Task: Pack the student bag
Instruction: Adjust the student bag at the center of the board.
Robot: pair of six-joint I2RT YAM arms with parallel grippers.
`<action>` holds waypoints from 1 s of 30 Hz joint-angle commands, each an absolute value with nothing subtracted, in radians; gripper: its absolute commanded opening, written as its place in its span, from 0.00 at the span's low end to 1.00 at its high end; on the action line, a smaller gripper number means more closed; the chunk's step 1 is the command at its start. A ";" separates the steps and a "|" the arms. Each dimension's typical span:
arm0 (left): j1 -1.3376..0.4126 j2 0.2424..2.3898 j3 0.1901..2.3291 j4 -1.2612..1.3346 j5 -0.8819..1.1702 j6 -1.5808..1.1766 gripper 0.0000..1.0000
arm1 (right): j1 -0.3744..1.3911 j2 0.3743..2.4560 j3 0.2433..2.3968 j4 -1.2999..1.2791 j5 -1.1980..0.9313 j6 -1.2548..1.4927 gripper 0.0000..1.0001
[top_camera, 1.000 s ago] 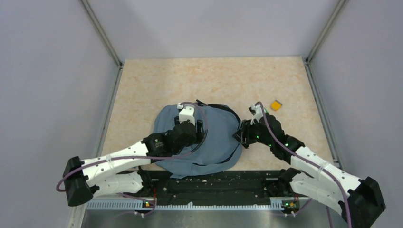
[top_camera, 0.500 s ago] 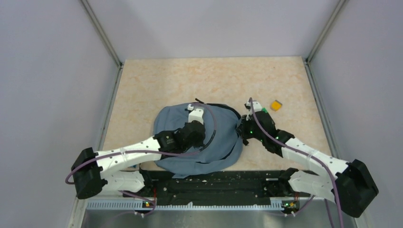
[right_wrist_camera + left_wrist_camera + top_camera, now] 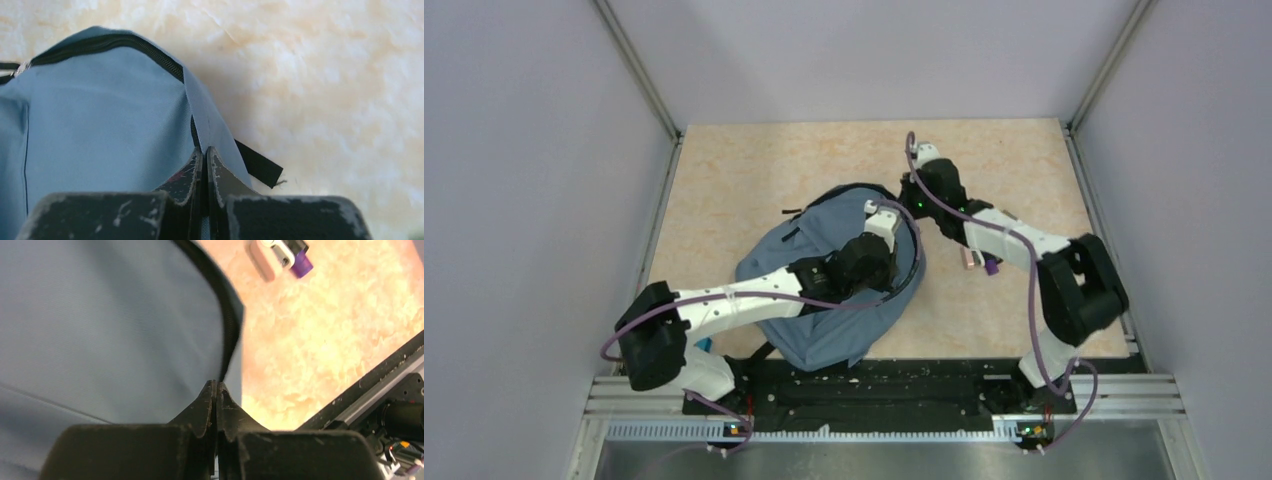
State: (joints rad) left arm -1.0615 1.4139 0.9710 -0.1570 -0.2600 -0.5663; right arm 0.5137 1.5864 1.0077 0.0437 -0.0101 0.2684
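Observation:
The student bag (image 3: pixel 834 335), grey-blue with black zipper trim, lies tilted in the middle of the table, its far right part raised. In the top view my right gripper (image 3: pixel 908 197) is at that far right edge and my left gripper is nearer, on the bag's right side. The left wrist view shows the left gripper (image 3: pixel 216 386) shut on the bag's (image 3: pixel 100 315) black-trimmed rim. Seen from the right wrist, my right gripper (image 3: pixel 205 151) is shut, pinching a grey-blue fabric fold of the bag (image 3: pixel 100 110) beside its zipper.
A small pink and purple item (image 3: pixel 979 262) lies on the beige table (image 3: pixel 754 170) just right of the bag, also in the left wrist view (image 3: pixel 277 255). A loose black strap end (image 3: pixel 257 167) sticks out by the right jaws. The black rail (image 3: pixel 874 385) runs along the near edge.
Both grippers have shut on the bag's edge. The bag was dragged and turned toward the far right, its edge raised. The right arm swung far inward. The pink and purple item came into view.

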 commanded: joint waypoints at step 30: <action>-0.589 1.100 0.974 -0.548 -0.268 -0.363 0.78 | 0.534 1.250 0.803 -0.071 -0.020 0.428 0.76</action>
State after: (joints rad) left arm -0.6327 1.1507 0.9596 -0.4267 -0.3286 -0.3435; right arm 0.5159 1.2984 0.9199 -0.0513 -0.0467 0.3355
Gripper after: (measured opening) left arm 0.778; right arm 0.751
